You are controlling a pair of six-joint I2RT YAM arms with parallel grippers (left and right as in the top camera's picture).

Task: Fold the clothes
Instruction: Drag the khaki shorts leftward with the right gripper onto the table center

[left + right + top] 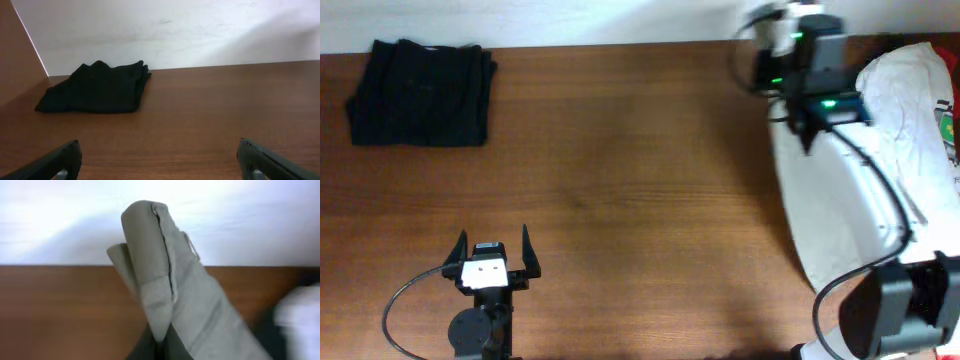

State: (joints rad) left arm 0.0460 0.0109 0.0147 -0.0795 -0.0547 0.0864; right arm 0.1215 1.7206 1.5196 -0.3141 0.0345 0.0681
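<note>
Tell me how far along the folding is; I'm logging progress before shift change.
Done: a black garment lies folded at far left. In hand: the right hand pinches a raised greyish-beige garment; the left hand sits open, empty. Left: folding that greyish-beige garment and a printed white piece beside it.

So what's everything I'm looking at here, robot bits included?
table: one, brown wood, under everything.
wall: one, white, behind the table's far edge.
black garment: one, black, folded, at the table's far left corner.
white cloth: at least one, white, loose along the table's right side. A red and green print shows at the far right edge; I cannot tell whether it is the same piece.
left claw: one, black with a white body, at the near left edge, open and holding nothing.
right claw: one, black with green lights behind it, over the far end of the white cloth, pinching up a greyish-beige garment.
</note>
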